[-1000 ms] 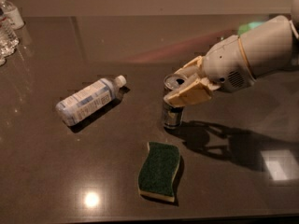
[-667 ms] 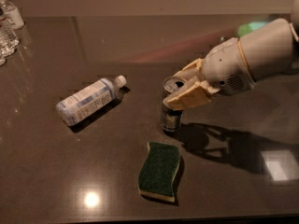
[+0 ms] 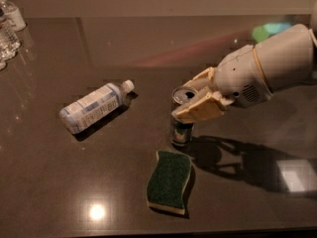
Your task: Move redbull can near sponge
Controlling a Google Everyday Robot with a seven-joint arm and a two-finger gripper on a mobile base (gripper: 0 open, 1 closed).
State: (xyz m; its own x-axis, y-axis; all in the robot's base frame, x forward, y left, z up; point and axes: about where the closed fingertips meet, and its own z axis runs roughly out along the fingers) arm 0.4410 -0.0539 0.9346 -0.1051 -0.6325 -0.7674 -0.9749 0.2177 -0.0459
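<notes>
The redbull can [image 3: 181, 125] stands upright on the dark table, its open top showing, just behind the sponge. The sponge [image 3: 169, 181] lies flat in front of it, dark green top over a pale yellow layer, with a small gap between them. My gripper [image 3: 194, 95] reaches in from the right, and its cream fingers [image 3: 200, 110] are opening around the can's upper part, one in front and one behind. The can's base is at or just above the tabletop; I cannot tell which.
A clear plastic water bottle [image 3: 94, 107] with a white cap lies on its side to the left. More bottles [image 3: 9, 26] stand at the far left corner. My arm's shadow falls on the table [image 3: 257, 192] to the right of the sponge.
The gripper and the can have shifted slightly down and toward the sponge. The sponge and the lying bottle have not moved.
</notes>
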